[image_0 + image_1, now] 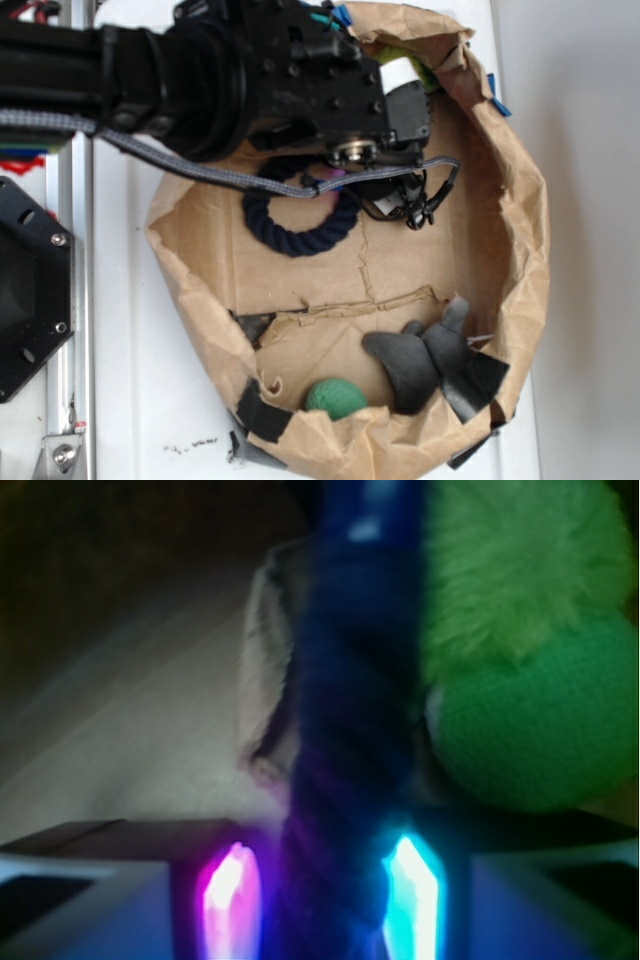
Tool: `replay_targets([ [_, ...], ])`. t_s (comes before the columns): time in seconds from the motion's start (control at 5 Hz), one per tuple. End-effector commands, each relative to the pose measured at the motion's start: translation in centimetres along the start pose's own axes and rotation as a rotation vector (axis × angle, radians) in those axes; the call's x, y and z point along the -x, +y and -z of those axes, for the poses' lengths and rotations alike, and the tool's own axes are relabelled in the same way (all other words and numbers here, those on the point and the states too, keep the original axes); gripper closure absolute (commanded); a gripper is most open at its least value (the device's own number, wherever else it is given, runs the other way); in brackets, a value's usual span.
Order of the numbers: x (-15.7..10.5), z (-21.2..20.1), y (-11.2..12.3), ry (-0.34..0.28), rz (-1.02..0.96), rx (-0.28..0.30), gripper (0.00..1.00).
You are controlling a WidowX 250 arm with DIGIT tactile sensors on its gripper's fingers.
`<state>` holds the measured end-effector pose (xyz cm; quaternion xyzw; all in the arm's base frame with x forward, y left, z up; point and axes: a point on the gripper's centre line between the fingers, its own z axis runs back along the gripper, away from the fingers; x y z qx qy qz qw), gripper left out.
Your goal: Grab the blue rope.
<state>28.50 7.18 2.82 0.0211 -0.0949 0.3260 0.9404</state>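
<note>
Exterior view: the blue rope [300, 232] curls in a ring on the paper nest's [520, 260] floor near its upper rim, under the gripper [345, 180].

Wrist view: the rope [345, 780] runs up between both lit fingers [412, 895], which look clamped on it; a green plush toy [520, 650] lies just right.

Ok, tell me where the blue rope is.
The thick navy twisted rope curls in the paper basket's upper half, under the arm; on the wrist view it runs between the pincer fingers.
</note>
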Motion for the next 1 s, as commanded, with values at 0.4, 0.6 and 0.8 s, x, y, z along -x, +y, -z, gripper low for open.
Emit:
replay_targets([
  [0.4, 2.1, -15.6, -3.2, 0.028, 0.689, 0.165, 1.0],
  [0.6, 3.4, -17.0, -2.6, 0.031, 0.72, 0.123, 1.0],
  [0.8, 3.5, -16.8, -2.3, 0.011, 0.698, 0.097, 1.0],
])
